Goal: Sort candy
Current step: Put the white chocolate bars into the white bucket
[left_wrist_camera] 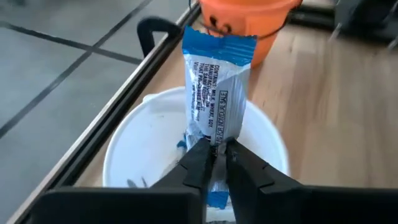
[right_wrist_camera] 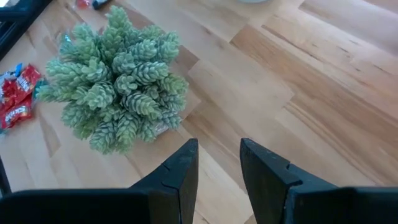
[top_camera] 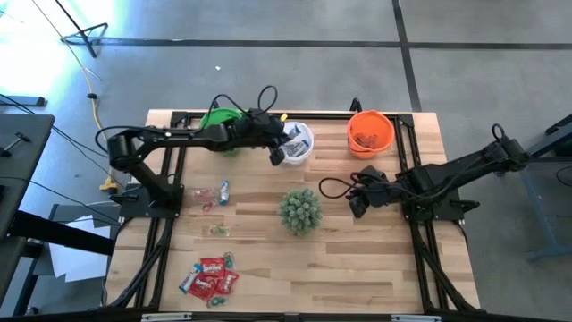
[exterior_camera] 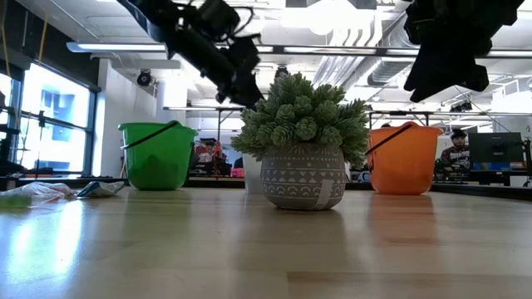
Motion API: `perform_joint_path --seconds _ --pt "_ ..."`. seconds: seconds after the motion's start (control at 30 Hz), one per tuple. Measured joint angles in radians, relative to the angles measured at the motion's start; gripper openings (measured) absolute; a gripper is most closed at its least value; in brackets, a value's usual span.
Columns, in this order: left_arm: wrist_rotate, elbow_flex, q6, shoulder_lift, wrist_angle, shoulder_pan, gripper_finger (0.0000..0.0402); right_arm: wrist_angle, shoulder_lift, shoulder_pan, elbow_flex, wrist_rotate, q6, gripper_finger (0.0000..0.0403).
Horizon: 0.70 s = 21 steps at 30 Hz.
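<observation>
Blue-and-white candy stands upright in the clenched left tool, directly above the white cup at the counter's far edge. Something blue seems to lie inside that cup, though it is hard to make out. Red candies sit well apart from the cup. Beside the spiky plant, the right tool hangs released.
</observation>
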Motion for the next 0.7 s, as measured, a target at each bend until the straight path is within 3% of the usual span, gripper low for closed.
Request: perform_joint_path --seconds 0.27,0.37,0.6,0.7 --pt "-0.012 0.086 0.122 0.049 -0.012 0.000 0.0090 -0.003 0.000 -0.047 0.000 -0.003 -0.003 0.0114" --pt "-0.016 0.137 0.145 0.048 -0.090 0.000 0.0099 -0.009 0.000 -0.056 0.000 -0.005 -0.003 0.0114" --pt "0.128 0.307 0.171 0.010 -0.776 -0.063 0.0096 -0.013 0.000 -0.056 0.000 -0.057 0.003 0.0114" --pt "0.210 0.314 0.134 -0.005 -0.970 -0.126 0.0093 -0.015 0.000 -0.056 0.000 -0.068 0.015 0.0114"
